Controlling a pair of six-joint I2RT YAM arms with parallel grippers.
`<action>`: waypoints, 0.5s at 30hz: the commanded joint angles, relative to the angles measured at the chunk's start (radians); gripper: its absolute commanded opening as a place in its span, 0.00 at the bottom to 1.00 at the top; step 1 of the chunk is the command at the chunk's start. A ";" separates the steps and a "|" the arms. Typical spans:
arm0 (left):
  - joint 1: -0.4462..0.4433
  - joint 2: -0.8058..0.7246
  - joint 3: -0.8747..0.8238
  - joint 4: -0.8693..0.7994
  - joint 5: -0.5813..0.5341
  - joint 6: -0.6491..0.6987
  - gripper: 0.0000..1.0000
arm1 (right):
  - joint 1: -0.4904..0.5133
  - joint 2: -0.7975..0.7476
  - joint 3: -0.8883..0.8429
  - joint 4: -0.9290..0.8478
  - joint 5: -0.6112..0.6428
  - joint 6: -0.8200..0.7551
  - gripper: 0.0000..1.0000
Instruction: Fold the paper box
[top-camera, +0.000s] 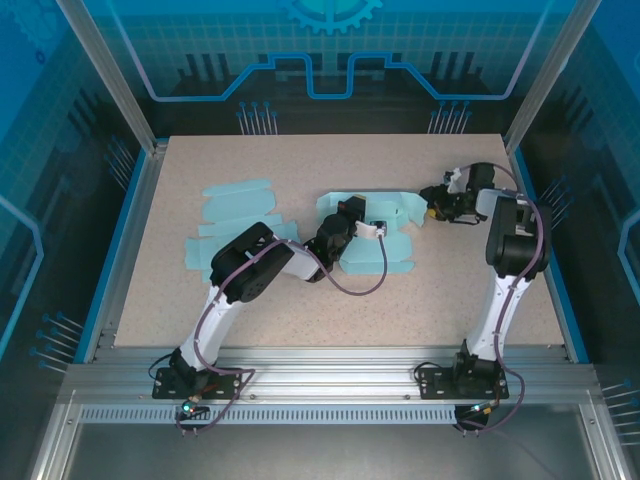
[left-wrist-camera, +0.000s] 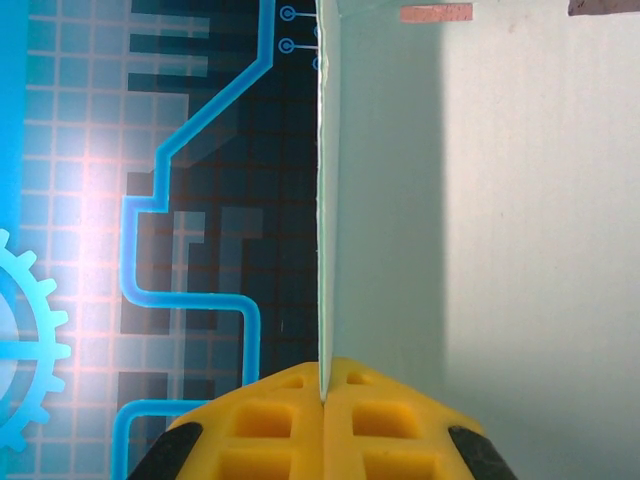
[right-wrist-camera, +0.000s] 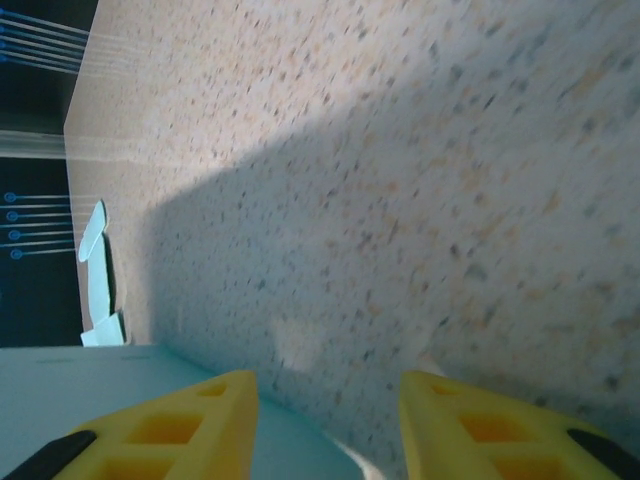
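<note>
The paper box (top-camera: 392, 252) is a pale teal cut-out lying partly unfolded at the middle of the table. My left gripper (top-camera: 374, 229) is over its centre, shut on a raised flap. In the left wrist view the yellow fingers (left-wrist-camera: 270, 425) meet on the thin edge of the upright panel (left-wrist-camera: 450, 250). My right gripper (top-camera: 433, 203) is low at the box's right edge, open. In the right wrist view its fingertips (right-wrist-camera: 215, 405) stand apart over the table, with a teal corner of the box (right-wrist-camera: 90, 385) under the left one.
A second flat teal cut-out (top-camera: 235, 215) lies to the left of the box. The speckled tabletop (top-camera: 300, 310) has bare room at the front. Blue rails (top-camera: 118, 240) and glass walls bound the table on its sides.
</note>
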 joint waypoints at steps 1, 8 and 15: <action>-0.003 0.051 0.015 -0.029 0.015 0.030 0.00 | 0.033 -0.080 -0.034 0.025 -0.034 -0.042 0.43; -0.002 0.054 0.014 -0.026 0.014 0.034 0.00 | 0.081 -0.156 -0.112 0.025 0.052 -0.073 0.43; 0.000 0.053 0.011 -0.023 0.015 0.034 0.00 | 0.095 -0.257 -0.247 0.081 0.141 -0.043 0.43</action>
